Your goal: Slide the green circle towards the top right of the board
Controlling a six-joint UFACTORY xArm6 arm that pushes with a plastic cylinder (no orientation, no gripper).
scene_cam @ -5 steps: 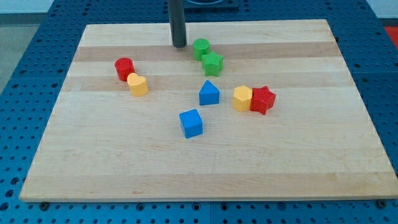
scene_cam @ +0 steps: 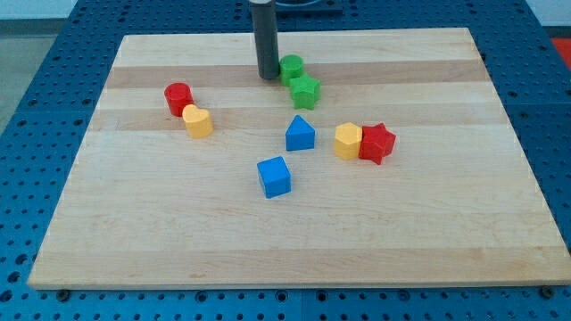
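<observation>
The green circle [scene_cam: 291, 68] sits near the top middle of the wooden board [scene_cam: 428, 223]. My tip [scene_cam: 268, 76] is just to its left, touching or almost touching its side. A green star [scene_cam: 305, 90] lies right below the circle, against its lower right side.
A red cylinder [scene_cam: 178, 97] and a yellow block [scene_cam: 198, 121] sit together at the left. A blue triangular block [scene_cam: 300, 134] and a blue cube [scene_cam: 274, 176] lie in the middle. A yellow hexagonal block [scene_cam: 348, 141] touches a red star [scene_cam: 376, 143] at the right.
My tip has moved right and slightly down, closing the gap to the green circle's left side. The circle has shifted slightly right; the other blocks have not visibly moved.
</observation>
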